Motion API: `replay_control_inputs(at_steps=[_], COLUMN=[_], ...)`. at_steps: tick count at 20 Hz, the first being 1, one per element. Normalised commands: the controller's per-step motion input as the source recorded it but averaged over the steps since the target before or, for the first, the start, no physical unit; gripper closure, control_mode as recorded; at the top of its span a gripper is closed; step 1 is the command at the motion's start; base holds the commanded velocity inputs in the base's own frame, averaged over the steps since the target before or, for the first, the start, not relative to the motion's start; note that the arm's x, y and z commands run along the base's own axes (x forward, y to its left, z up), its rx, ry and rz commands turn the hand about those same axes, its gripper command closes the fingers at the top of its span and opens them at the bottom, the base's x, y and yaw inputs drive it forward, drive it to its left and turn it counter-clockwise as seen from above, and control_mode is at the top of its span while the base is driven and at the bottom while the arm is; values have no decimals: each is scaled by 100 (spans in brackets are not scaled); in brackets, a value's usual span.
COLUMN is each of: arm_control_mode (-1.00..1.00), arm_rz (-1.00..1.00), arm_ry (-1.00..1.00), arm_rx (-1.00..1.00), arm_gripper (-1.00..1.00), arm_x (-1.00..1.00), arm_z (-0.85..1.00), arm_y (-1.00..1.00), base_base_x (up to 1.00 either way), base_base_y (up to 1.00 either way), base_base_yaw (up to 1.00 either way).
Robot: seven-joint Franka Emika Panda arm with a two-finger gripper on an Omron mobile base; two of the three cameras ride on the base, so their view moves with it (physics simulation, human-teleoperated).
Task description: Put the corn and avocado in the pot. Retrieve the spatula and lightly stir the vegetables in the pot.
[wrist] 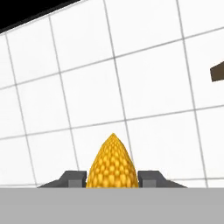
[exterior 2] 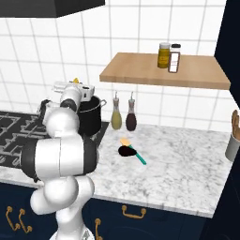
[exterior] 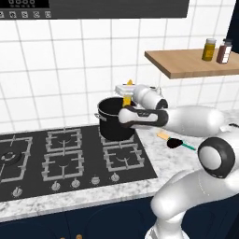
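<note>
My gripper (exterior: pixel 126 91) hovers over the black pot (exterior: pixel 113 122), which stands on the hob's back right burner, and is shut on the yellow corn (exterior: pixel 127 100). In the hand view the corn (wrist: pixel 112 162) stands between the two fingers (wrist: pixel 72 178), its tip aimed at the tiled wall. From the right, the gripper (exterior 2: pixel 75 86) is just above the pot (exterior 2: pixel 91 117). The spatula (exterior: pixel 163 136), tan blade and teal handle, lies on the marble counter to the right of the hob. A dark oval avocado (exterior: pixel 174 143) rests on it; from the right, the avocado (exterior 2: pixel 126 151) lies across the spatula (exterior 2: pixel 140 158).
A black gas hob (exterior: pixel 60 154) fills the counter's left part. An olive bottle (exterior 2: pixel 116 119) and a dark bottle (exterior 2: pixel 131 119) stand by the wall right of the pot. A wooden shelf (exterior 2: pixel 140 70) with two jars hangs above. A utensil holder (exterior 2: pixel 233 143) is at far right.
</note>
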Motion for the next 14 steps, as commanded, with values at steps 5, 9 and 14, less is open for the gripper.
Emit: replay_control_inputs(at_steps=[5, 9, 14], arm_control_mode=[-100, -100, -100], arm_rz=[5, 7, 8], arm_ry=[-3, -16, -16], arm_rx=[-8, -2, 0], arm_gripper=[100, 100, 100], arm_x=[50, 46, 37], arm_z=[-67, -7, 0], arm_y=[0, 4, 11], base_base_x=[0, 0, 0], base_base_y=[0, 0, 0], base_base_yaw=[0, 0, 0])
